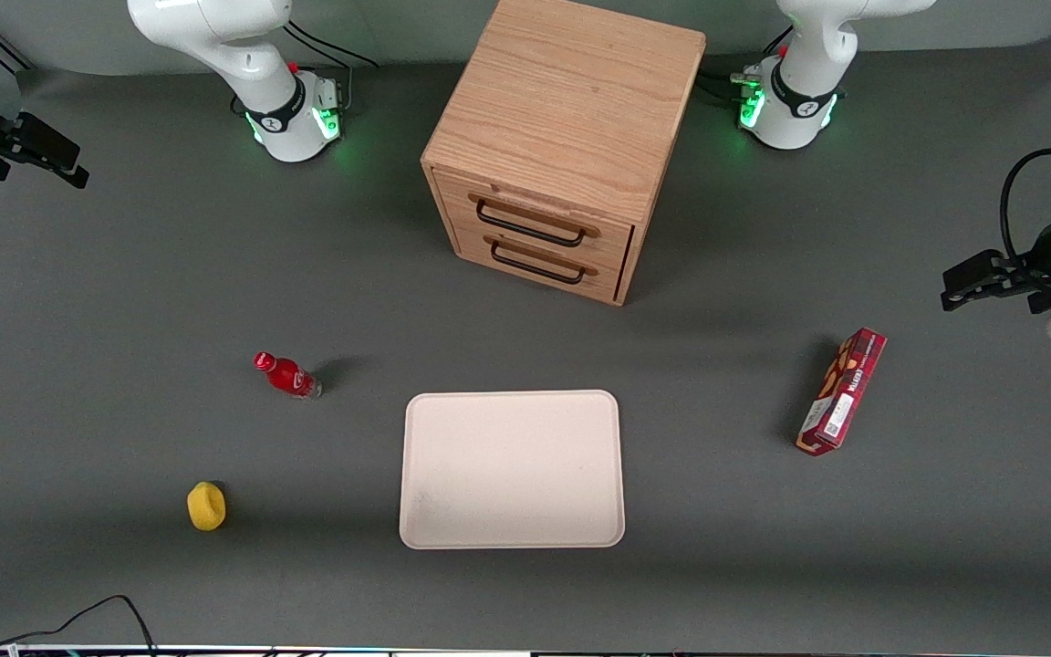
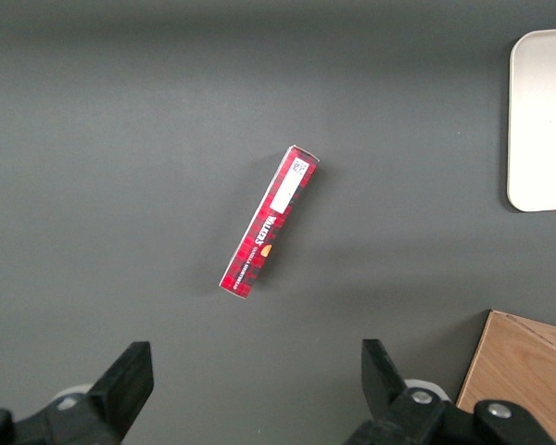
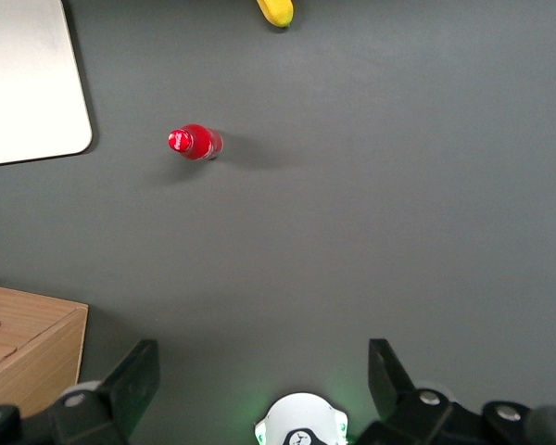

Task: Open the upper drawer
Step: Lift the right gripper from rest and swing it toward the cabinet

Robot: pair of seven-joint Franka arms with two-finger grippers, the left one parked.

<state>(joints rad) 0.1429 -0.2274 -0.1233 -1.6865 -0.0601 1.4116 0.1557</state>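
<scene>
The claw (image 1: pixel 51 164) hangs at the working arm's end of the table, high over bare grey mat, its two fingers (image 3: pixel 134 380) spread wide apart and holding nothing; in the right wrist view the gap between them frames only the mat and the arm's own white base (image 3: pixel 301 422) with its green light. Nearer the front camera than the claw, and some way toward the middle of the table, stands a small red bottle (image 1: pixel 288 375), upright on the mat; nearer the camera still lies a yellow lump (image 1: pixel 206 506), well apart from the bottle. Farther along toward the parked arm's end, a pale tray (image 1: pixel 512 538) lies flat, well apart from the claw. The wooden cabinet (image 1: pixel 571 100) stands mid-table, about as far from the front camera as the claw but well apart from it; its upper drawer (image 1: pixel 535 217) is shut flush with the front, a black wire handle (image 1: pixel 530 224) across it, and the lower drawer (image 1: pixel 536 258) sits just beneath, also shut. Toward the parked arm's end lies a red box (image 1: pixel 842 392), farthest of all from the claw.
</scene>
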